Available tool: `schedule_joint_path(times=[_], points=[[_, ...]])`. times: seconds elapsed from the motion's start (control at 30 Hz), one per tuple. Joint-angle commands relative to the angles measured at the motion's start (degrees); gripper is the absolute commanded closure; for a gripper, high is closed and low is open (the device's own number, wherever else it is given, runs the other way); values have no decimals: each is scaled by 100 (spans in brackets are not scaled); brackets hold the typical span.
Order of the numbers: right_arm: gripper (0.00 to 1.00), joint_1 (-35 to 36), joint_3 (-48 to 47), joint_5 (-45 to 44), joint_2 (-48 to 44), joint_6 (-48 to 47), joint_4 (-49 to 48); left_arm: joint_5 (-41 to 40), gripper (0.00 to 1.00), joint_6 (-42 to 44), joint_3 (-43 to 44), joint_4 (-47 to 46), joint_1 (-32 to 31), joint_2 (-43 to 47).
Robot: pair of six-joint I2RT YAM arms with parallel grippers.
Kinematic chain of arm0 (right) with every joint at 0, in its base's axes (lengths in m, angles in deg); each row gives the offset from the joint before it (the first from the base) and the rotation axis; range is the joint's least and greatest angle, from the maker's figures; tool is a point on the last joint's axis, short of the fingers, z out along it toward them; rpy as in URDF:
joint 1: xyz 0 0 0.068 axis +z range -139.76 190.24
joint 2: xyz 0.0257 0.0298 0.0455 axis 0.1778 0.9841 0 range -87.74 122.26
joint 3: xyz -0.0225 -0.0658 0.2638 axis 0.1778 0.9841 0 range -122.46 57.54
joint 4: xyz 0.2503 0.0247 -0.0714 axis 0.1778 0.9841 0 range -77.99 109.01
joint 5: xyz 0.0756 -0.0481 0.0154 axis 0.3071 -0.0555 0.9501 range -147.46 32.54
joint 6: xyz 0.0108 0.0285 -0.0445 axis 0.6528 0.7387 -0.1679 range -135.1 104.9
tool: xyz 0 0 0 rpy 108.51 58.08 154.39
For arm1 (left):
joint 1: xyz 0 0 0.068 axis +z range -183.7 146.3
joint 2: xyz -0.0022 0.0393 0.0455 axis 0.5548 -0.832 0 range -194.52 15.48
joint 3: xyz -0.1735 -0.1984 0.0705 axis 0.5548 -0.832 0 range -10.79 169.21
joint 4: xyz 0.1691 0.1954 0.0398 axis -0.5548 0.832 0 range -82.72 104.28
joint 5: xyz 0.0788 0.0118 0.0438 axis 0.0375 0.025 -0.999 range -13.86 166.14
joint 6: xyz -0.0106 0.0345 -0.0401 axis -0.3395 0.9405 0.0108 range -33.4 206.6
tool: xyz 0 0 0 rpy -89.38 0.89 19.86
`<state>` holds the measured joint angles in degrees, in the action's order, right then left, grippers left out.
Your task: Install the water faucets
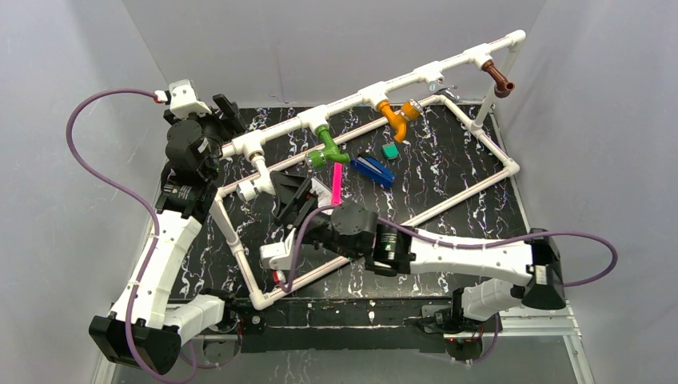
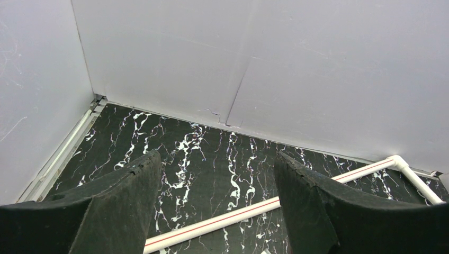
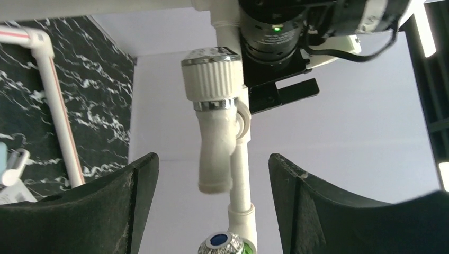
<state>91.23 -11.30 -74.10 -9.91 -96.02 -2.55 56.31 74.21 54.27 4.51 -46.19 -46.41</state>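
Five faucets hang on the upper rail of the white pipe frame (image 1: 360, 94): white (image 1: 252, 182) at the left, then green (image 1: 328, 148), orange (image 1: 397, 117), silver and brown (image 1: 500, 80). My right gripper (image 1: 289, 197) is open just right of the white faucet. In the right wrist view the white faucet (image 3: 214, 132) hangs between my open fingers (image 3: 132, 206) without touching them, and the green faucet's knob (image 3: 221, 244) shows below it. My left gripper (image 1: 229, 112) is open and empty by the rail's left end. Its wrist view (image 2: 217, 154) shows only walls, floor and a frame pipe (image 2: 222, 219).
A flat blue piece (image 1: 373, 170), a pink stick (image 1: 337, 182) and a small green block (image 1: 390, 150) lie on the black marbled floor (image 1: 448, 176) inside the frame. White walls close in the back and sides. The left arm's wrist (image 3: 275, 32) sits just left of the white faucet.
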Motion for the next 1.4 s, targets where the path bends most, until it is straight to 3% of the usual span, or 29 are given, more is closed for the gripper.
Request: schedule_joint_path(times=[0.0,0.4,0.7,1.17,1.37], points=[[19,117,-252,-789,284,-1004,-1035,-160,25,51,-692,1868,98,-711],[31,386,-587,-1517,1094,-1436,-2227,-134,25,51,-698,1869,98,-711],[44,383,-815,-1630,1267,-1004,-2138,-121,25,49,-696,1868,100,-702],[53,225,-868,-1625,1384,-564,-1967,-130,25,60,-689,1878,98,-724],[70,177,-882,-1628,1437,-348,-1939,-135,25,60,-687,1887,103,-719]])
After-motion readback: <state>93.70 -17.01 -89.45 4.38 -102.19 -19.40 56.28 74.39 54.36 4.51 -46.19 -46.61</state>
